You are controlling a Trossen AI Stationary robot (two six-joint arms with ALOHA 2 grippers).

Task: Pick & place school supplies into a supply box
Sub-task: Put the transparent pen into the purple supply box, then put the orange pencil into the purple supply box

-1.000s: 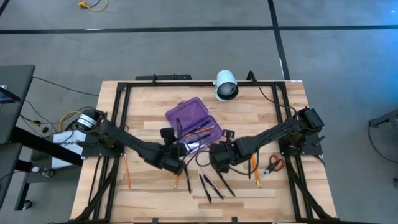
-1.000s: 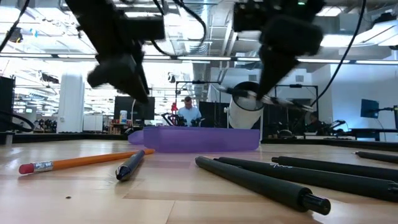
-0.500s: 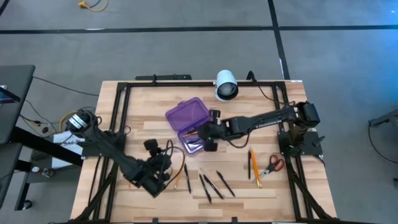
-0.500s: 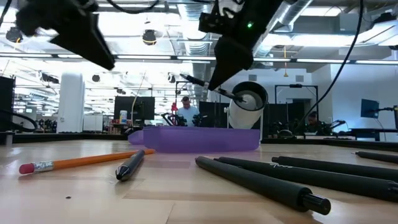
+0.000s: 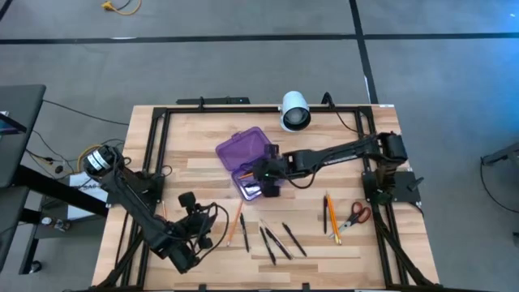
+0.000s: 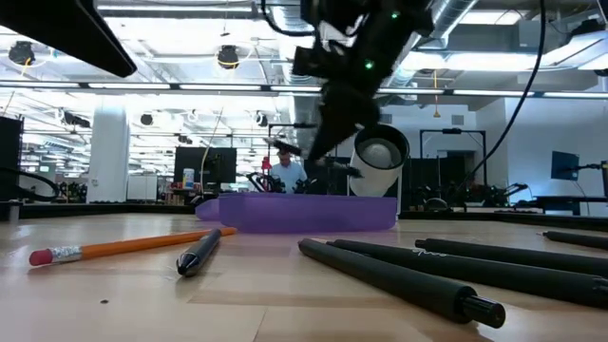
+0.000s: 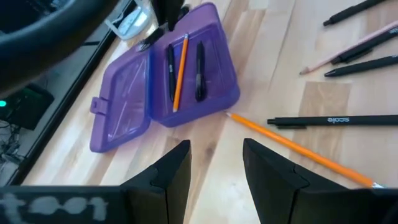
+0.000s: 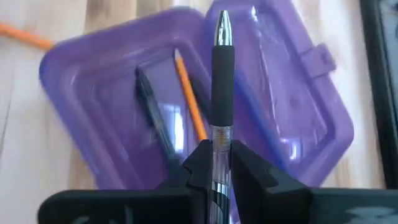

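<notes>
Left end effector [image 5: 188, 247] has backed off to the lower left, fingers apart and empty, while the right end effector [image 5: 265, 173] mid-frame stays clamped on a black pen [image 8: 222, 74] over the open purple supply box [image 5: 247, 154], probably lining up a drop.

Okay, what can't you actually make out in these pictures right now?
- Supply box contents: low view, its own wall hides them.
- Scissors: high view, too small to tell open or closed.
- Pen lower barrel: right wrist view, the right gripper covers it.
- Left gripper: high view, fingers too dark to separate.
</notes>
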